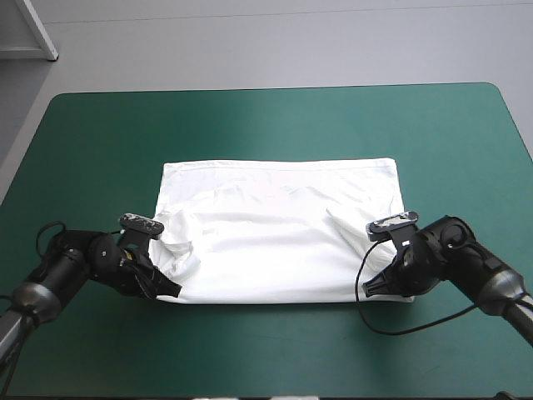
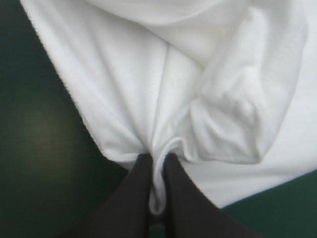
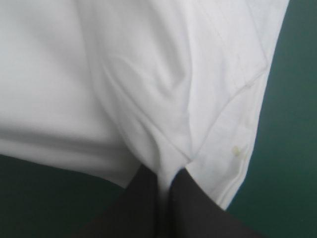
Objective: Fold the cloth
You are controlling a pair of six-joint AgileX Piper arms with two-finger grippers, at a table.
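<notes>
The white T-shirt [image 1: 279, 229] lies spread as a wide rectangle on the teal-green table, its near edge toward the robot. My left gripper [image 1: 171, 289] sits at the near left corner, shut on a pinch of the T-shirt [image 2: 163, 99], with a fold of fabric squeezed between the black fingers [image 2: 136, 191]. My right gripper [image 1: 372, 287] is at the near right corner, likewise shut on the T-shirt [image 3: 138, 89]; the hem runs beside its fingers [image 3: 190, 198]. Creases rise from both gripped corners.
Bare teal-green cover [image 1: 275, 117] surrounds the shirt on all sides, with wide room beyond its far edge and along the near edge [image 1: 266, 350]. A white post [image 1: 37, 29] stands beyond the table's far left corner.
</notes>
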